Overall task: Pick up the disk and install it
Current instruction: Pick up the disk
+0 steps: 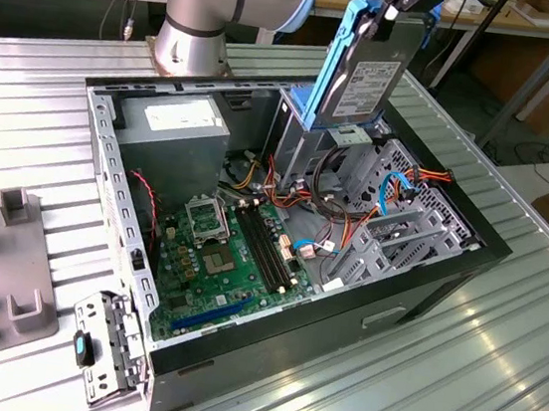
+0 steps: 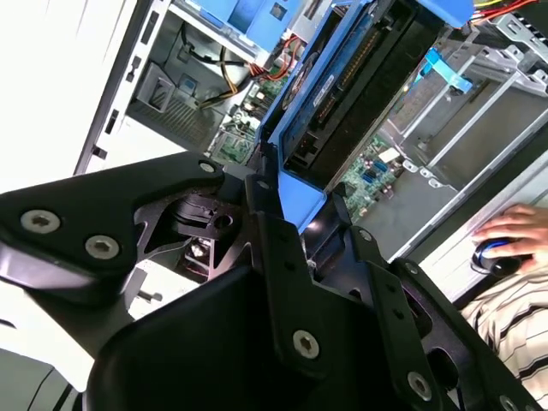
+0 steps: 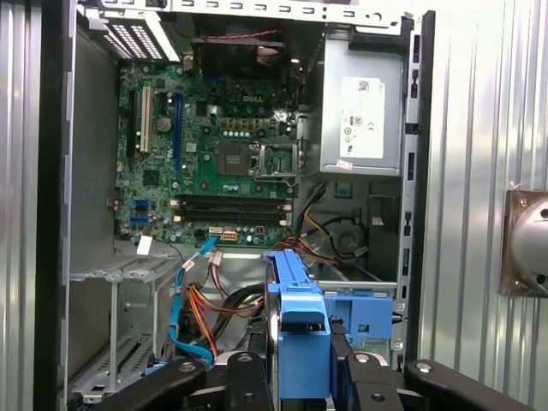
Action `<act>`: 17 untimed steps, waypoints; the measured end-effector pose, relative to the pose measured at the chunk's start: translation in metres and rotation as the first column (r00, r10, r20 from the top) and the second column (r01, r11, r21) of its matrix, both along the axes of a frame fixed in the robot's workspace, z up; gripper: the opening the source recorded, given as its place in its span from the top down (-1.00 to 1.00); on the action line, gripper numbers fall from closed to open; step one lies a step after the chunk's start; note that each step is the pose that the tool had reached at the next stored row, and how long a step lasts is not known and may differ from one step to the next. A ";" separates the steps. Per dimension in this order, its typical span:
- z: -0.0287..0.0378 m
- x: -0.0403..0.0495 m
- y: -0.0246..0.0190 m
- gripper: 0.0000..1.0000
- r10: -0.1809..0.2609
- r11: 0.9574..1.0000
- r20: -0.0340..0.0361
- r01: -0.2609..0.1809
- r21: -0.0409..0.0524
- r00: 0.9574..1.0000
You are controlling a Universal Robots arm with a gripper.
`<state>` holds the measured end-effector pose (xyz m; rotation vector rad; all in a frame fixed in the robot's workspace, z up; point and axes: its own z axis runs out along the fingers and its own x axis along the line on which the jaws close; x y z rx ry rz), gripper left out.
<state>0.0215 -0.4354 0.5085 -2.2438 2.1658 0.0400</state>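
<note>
Pick-up done: disk (image 1: 368,77) clamped between closed gripper (image 1: 404,6) fingers, held tilted over drive cage (image 1: 306,149) in open computer case (image 1: 341,314). Not yet seated; installation outstanding.

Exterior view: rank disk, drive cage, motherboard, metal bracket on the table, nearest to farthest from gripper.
1. disk: held in the gripper, above the case.
2. drive cage: directly below the disk.
3. motherboard: case floor.
4. metal bracket: outside the case, the exterior view's left.

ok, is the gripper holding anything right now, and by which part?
Yes. The gripper is shut on the disk, gripping its upper end at the light-blue bracket; the rest hangs above the open computer case.
</note>
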 end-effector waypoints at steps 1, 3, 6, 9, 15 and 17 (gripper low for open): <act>-0.0001 0.0002 -0.0031 0.27 0.000 1.000 0.000 0.000 0.000 1.000; 0.0000 0.0005 -0.0117 0.27 0.000 1.000 0.000 0.000 0.000 1.000; 0.0000 0.0008 -0.0259 0.27 0.000 1.000 0.000 0.000 0.000 1.000; 0.0000 0.0009 -0.0355 0.27 0.000 1.000 0.000 0.000 0.000 1.000; -0.0001 0.0009 -0.0453 0.27 0.000 1.000 0.000 0.000 0.000 1.000; 0.0000 0.0009 -0.0457 0.27 0.000 1.000 0.000 0.000 0.000 1.000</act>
